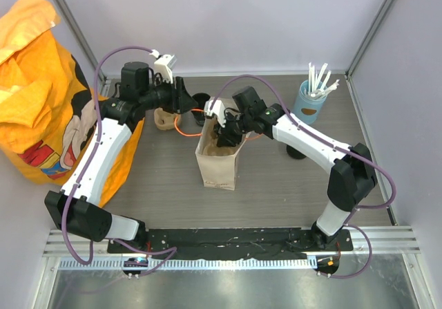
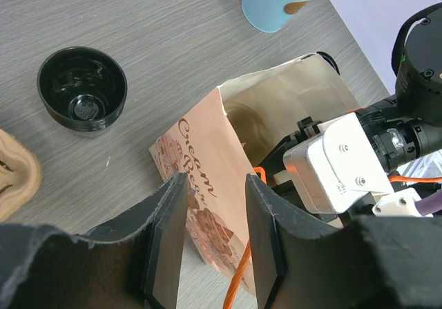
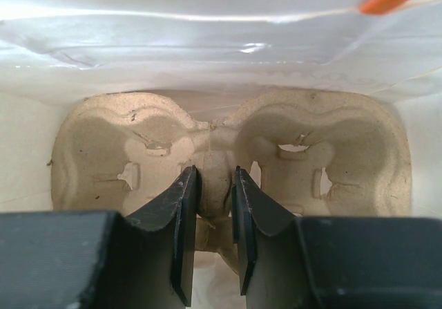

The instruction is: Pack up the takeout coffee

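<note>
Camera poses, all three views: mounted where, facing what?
Top external: above, behind the bases, looking down at the grey table; left arm, right arm show.
Left wrist: on left arm, looking down past open left tool at tan printed paper bag.
Right wrist: inside that bag, right tool clamped on the brown pulp cup carrier.
Shared: top and left wrist both show bag, light-blue cup.

Two slim arms in white shells with black joints carry looping purple cables, a white rounded block with two screws and flat black fingers.
</note>
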